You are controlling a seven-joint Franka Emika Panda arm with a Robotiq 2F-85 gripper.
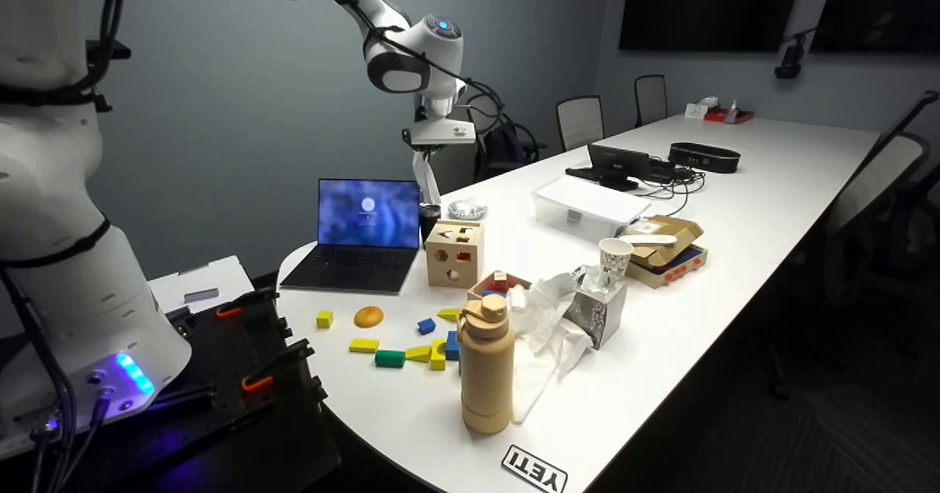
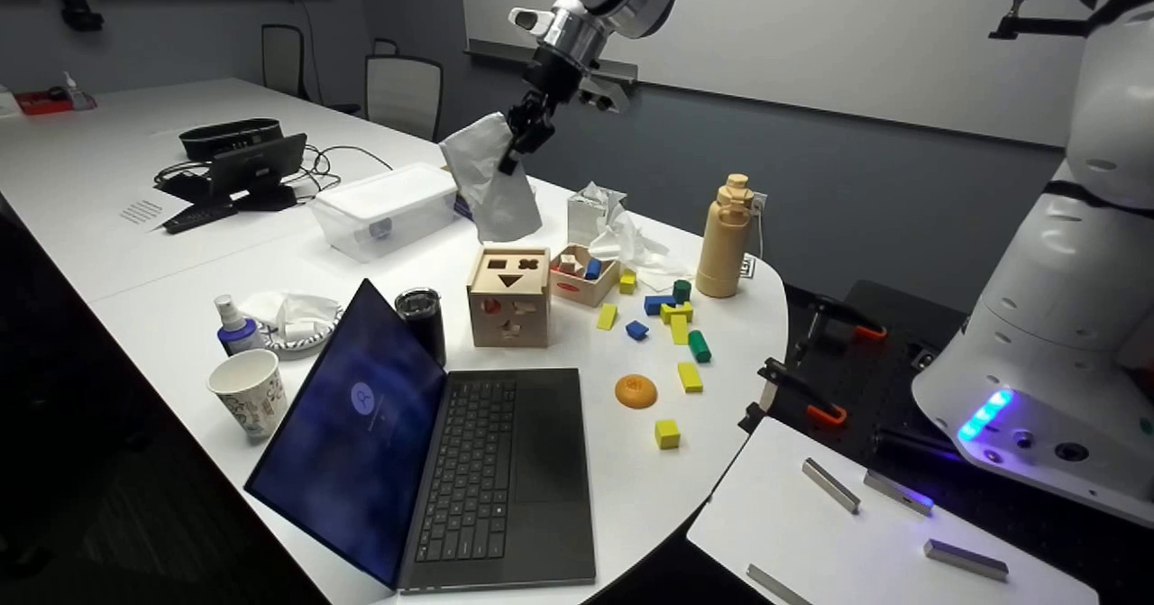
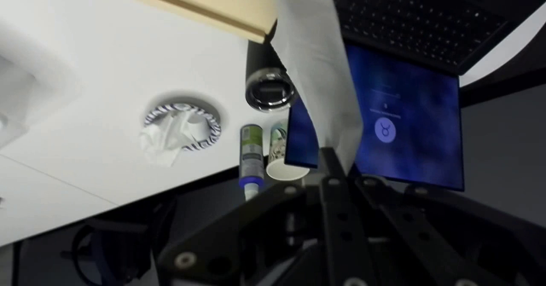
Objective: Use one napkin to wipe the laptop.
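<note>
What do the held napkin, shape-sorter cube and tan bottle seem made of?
Held napkin: probably matte paper; thin, hanging creased.
Cube: likely pale wood, matte; thick panels with cut-out shapes.
Tan bottle: smooth, low-gloss; coated metal or plastic, the even colour leaves it open.

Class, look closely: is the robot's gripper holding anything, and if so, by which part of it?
The gripper holds the white paper napkin, pinched near one edge, with much of the sheet hanging freely below.
</note>
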